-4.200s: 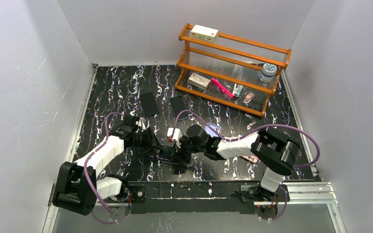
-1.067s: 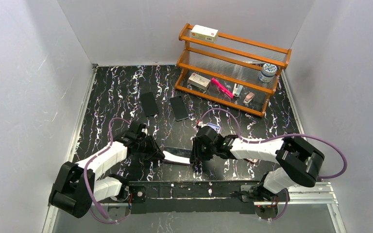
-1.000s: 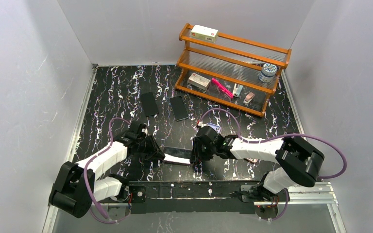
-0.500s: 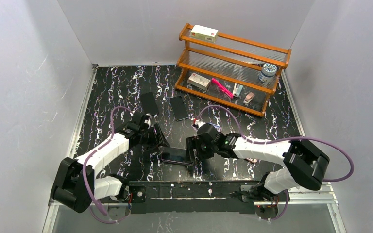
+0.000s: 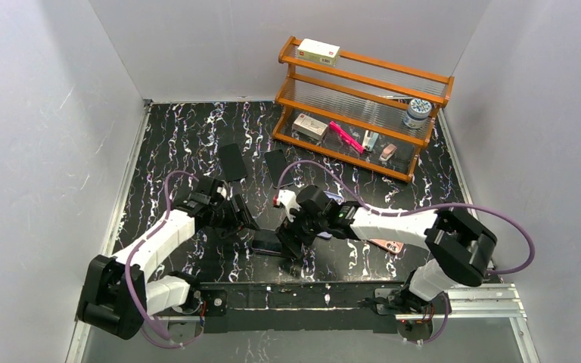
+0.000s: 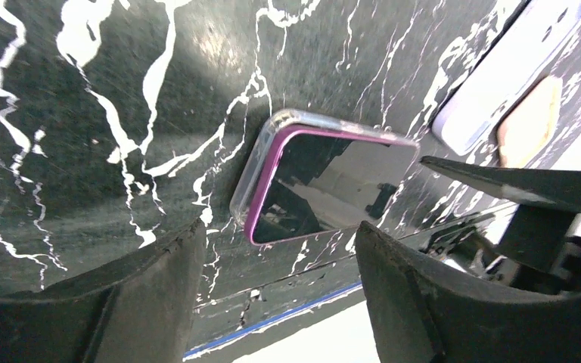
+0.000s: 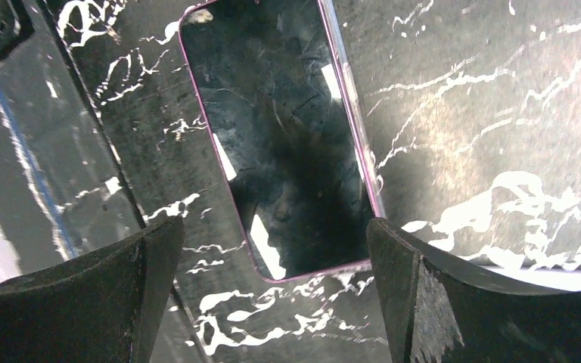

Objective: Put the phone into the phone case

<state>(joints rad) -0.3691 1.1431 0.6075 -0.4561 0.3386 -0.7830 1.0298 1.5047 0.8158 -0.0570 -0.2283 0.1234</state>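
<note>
The phone [image 5: 267, 243], dark screen up with a purple edge, lies flat on the black marbled table near the front edge. In the left wrist view [image 6: 325, 181] a clear case rim wraps round it. The right wrist view [image 7: 280, 136] shows it lengthwise below the fingers. My left gripper [image 5: 243, 221] is open and empty, just up-left of the phone; in its own view [image 6: 278, 231] the jaws stand wide apart. My right gripper [image 5: 287, 233] is open and empty, just right of and above the phone, with its jaws [image 7: 274, 227] spread wider than the phone.
A lavender phone or case [image 5: 333, 199] lies behind the right gripper and shows in the left wrist view [image 6: 511, 68]. A pink item [image 5: 388, 245] lies to the right. Two dark phones [image 5: 232, 162] [image 5: 275, 165] lie further back. A wooden shelf [image 5: 363, 76] stands at the back right.
Both grippers were at the phone's ends a second ago. The right one has moved left, and the phone now lies free on the table, screen up.
</note>
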